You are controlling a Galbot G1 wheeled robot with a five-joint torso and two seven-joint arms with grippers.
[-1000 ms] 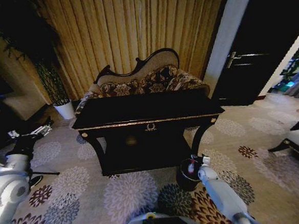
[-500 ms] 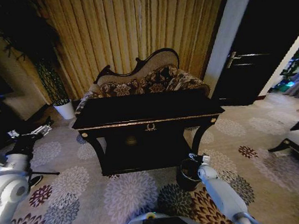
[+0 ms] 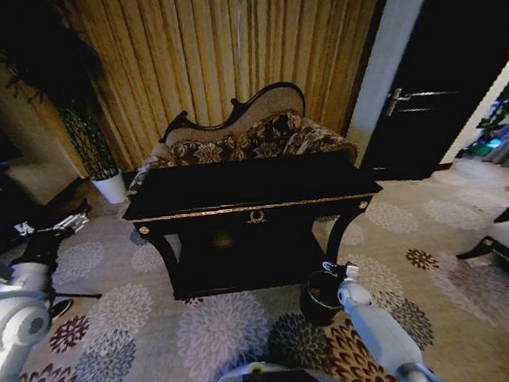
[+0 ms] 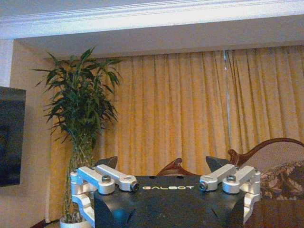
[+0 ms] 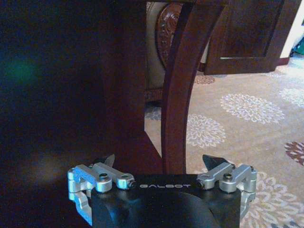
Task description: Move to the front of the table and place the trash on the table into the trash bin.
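1. The large black glossy rectangular worktop with gold trim and carved legs (image 3: 253, 191) stands directly ahead, in front of an ornate patterned sofa with a curved dark frame (image 3: 249, 134).
2. The small round dark reddish-brown trash bin (image 3: 319, 298) sits on the flower-patterned carpet (image 3: 220, 329), beside the worktop's front right leg.
3. The right gripper (image 3: 339, 271) hangs just over the bin's far rim; the right wrist view shows its jaws apart with nothing between them (image 5: 161, 164), facing the curved leg.
4. The left gripper (image 3: 65, 223) is held out well to the left over the carpet, jaws spread and holding nothing (image 4: 161, 164), pointing toward tan curtains (image 4: 190, 109) and a tall green plant (image 4: 83, 133).
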